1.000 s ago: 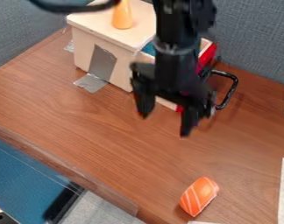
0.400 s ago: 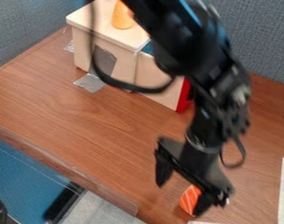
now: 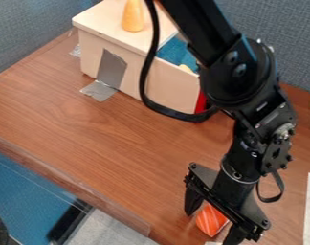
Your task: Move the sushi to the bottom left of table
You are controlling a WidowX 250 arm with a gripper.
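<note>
At the far left of the desk [image 3: 113, 134], one pale wooden box [image 3: 94, 20] carries one orange cone [image 3: 132, 18]. Rightward, near the front edge, lies one sushi [image 3: 210, 221], a rounded orange block with thin white stripes. One black hand [image 3: 210, 228] stands over it, fingers spread wide.

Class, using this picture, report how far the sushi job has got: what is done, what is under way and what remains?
Done: the hand is down at the sushi, its fingers apart on either side.
Under way: apparently lining up a grasp; no grip shows.
Left: close on it, carry it to the bottom left of the table and release. It lies toward the view's lower right.
</note>
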